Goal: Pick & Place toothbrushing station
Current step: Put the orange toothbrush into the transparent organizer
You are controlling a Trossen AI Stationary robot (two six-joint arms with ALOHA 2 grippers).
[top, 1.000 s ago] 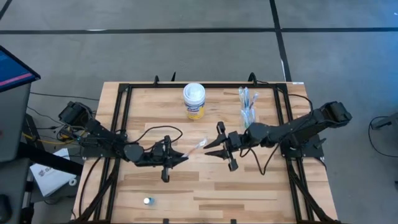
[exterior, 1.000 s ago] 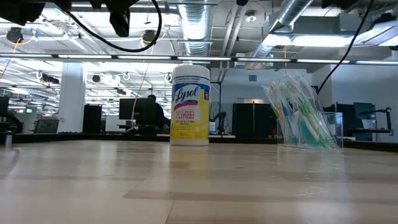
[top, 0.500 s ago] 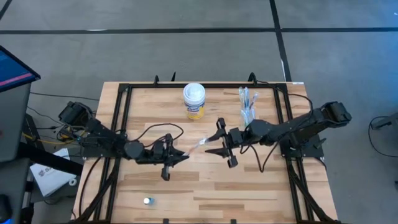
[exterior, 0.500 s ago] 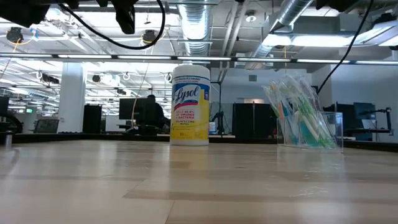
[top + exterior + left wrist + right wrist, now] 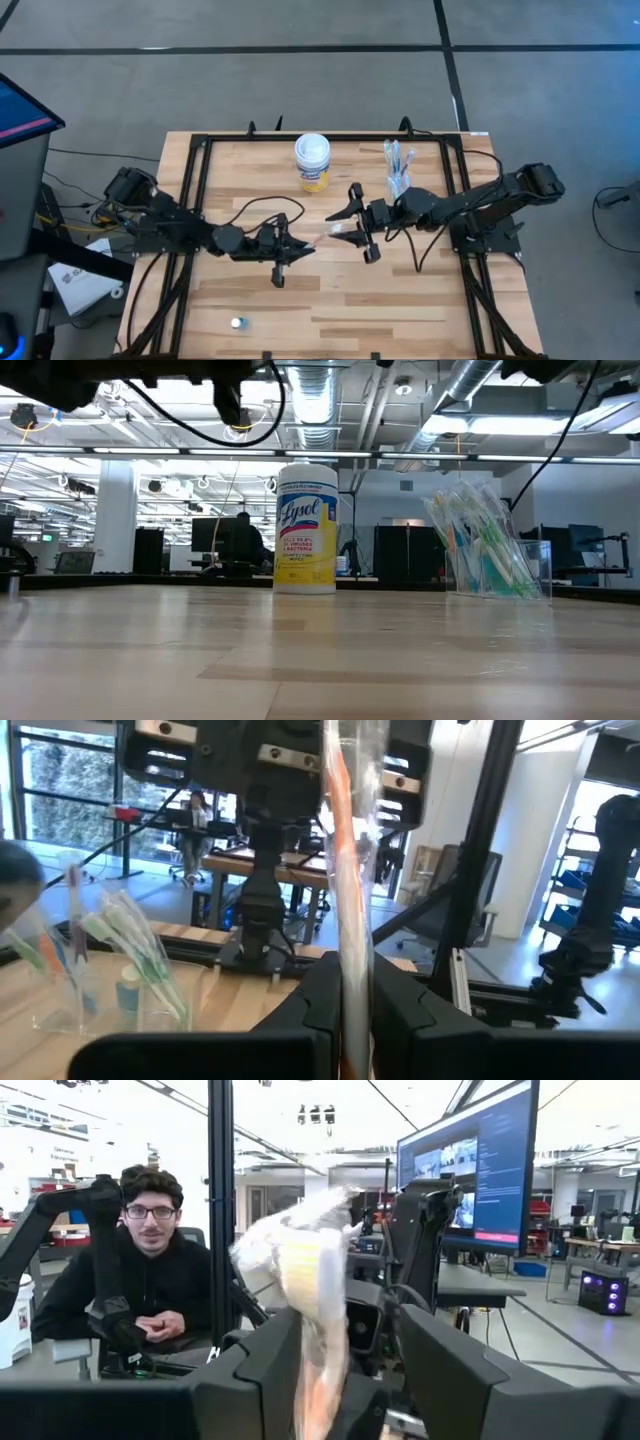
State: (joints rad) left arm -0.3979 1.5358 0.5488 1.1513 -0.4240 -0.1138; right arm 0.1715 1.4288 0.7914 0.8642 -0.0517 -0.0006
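A toothbrush in a clear wrapper point(image 5: 322, 236) hangs above the middle of the table, between my two grippers. My left gripper point(image 5: 298, 247) is shut on its near-left end. The free end point(image 5: 305, 1270) reaches in between the fingers of my right gripper point(image 5: 338, 228), which stands open facing the left one. Clear plastic cups point(image 5: 398, 170) with several more toothbrushes stand on the table at the far right, also seen in the low view as the cups point(image 5: 490, 555). A small bluish thing point(image 5: 237, 323) lies near the front edge. My left gripper pinches the wrapped toothbrush near its handle end point(image 5: 345, 990) between its two fingers. The fingers lie about level and point toward the table's right. The toothbrush runs on ahead of them, lifted clear of the table. My right gripper: whether either finger touches the wrapper, I cannot tell.
A white-lidded yellow canister point(image 5: 312, 162) stands at the far middle of the table. Black frame rails point(image 5: 195, 190) run along the left, right and far edges. A person point(image 5: 150, 1280) sits beyond the table in the right wrist view.
My left gripper has moved toward the table's right with the toothbrush, bringing its free end in between the right gripper's fingers. My right gripper has opened wider and shifted a little toward the far edge.
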